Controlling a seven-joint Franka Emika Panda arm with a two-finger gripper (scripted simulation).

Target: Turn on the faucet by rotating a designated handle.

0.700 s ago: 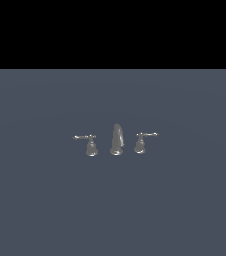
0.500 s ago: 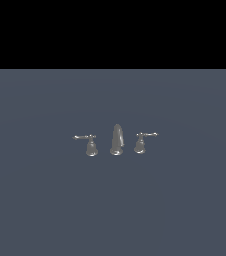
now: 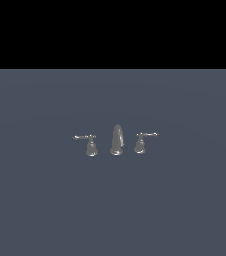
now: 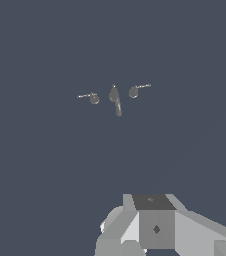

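Observation:
The faucet is a tiny grey metal set on a flat grey-blue surface. Its tall curved spout stands in the middle. The handle stands at the exterior view's left, with its thin lever pointing left. The twin handle stands at the right, with its lever pointing right. In the wrist view the handle, the spout and the twin handle look small and far off. Only a grey and white part of my gripper shows, well apart from the faucet. Its jaws are not clear. The exterior view does not show the arm.
The grey-blue surface spreads around the faucet on all sides. A black band fills the top of the exterior view beyond the surface's far edge.

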